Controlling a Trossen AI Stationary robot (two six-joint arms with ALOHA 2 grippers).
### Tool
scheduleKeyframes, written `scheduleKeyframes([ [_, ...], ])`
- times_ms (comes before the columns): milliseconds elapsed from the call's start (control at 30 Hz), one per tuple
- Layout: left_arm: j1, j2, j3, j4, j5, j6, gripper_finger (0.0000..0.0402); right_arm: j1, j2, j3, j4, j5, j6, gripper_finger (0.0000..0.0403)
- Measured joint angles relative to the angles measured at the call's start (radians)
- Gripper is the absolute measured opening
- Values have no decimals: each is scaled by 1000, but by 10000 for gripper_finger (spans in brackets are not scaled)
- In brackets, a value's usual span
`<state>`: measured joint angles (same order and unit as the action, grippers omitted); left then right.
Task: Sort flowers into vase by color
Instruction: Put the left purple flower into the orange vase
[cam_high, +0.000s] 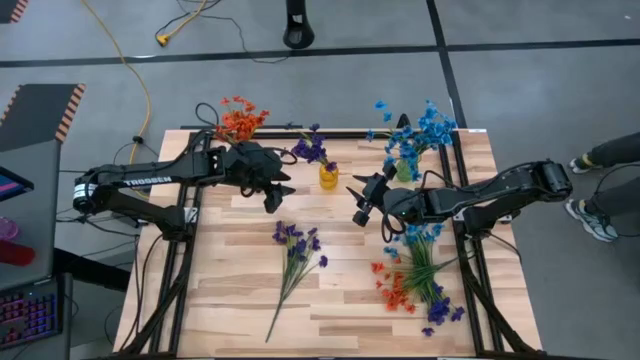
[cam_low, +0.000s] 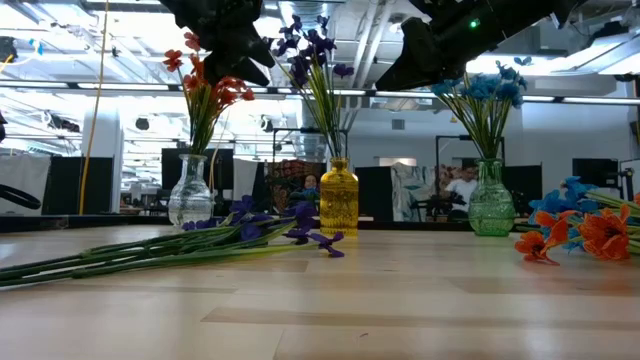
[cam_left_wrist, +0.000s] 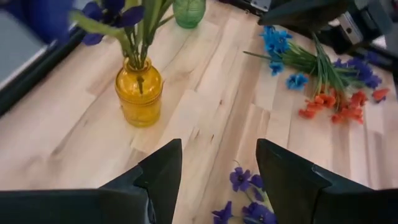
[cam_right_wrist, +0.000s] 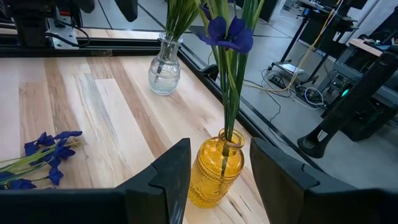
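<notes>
Left gripper: left of centre in the high view, hanging above the table beside the yellow vase; its wrist view shows the fingers spread with bare wood between them, pinching nothing.

Clear vase: upper left of the tabletop, upright, holding orange-red sprigs.

Loose purple sprig: centre of the high view, lying flat on the table, blossoms toward the upper edge, stems trailing to the lower left. It lies apart from both grippers.

Yellow vase: upper centre, between the two grippers, upright, holding purple sprigs.

Right gripper: just right of centre in the high view, raised, facing the yellow vase; its wrist view shows the fingers apart and empty, the vase framed between them.

Green vase: upper right, upright, holding blue sprigs.

Mixed flower pile: lower right of the tabletop; blue, orange-red and purple sprigs overlapping, stems fanned together.

Handling (judgement): the sprigs look light and limp, with thin stems likely to bend or slip and blossoms easily crushed. Best taken on the stems below the blossom cluster, near mid-length, so the cut end hangs free to enter a vase neck. In the pile, tangled stems could drag neighbours along.

Vases (judgement): glass, narrow-necked, apt to tip if nudged.
</notes>
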<state>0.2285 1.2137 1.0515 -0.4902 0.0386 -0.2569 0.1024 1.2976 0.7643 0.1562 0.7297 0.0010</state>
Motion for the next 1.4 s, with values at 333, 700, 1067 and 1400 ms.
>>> scheduleKeyframes([
  [333, -9, 6, 0, -71, 4, -151, 195, 0, 0, 0, 0, 0, 0, 191],
  [700, -229, 46, 0, -292, 0, -504, 195, 0, 0, 0, 0, 0, 0, 191],
  [1067, -371, 219, 0, -236, 95, -648, 195, 0, 0, 0, 4, 0, 0, 191],
  [1400, -414, 395, 0, -192, 223, -680, 195, 3, 0, 0, 2, -27, 2, 191],
])
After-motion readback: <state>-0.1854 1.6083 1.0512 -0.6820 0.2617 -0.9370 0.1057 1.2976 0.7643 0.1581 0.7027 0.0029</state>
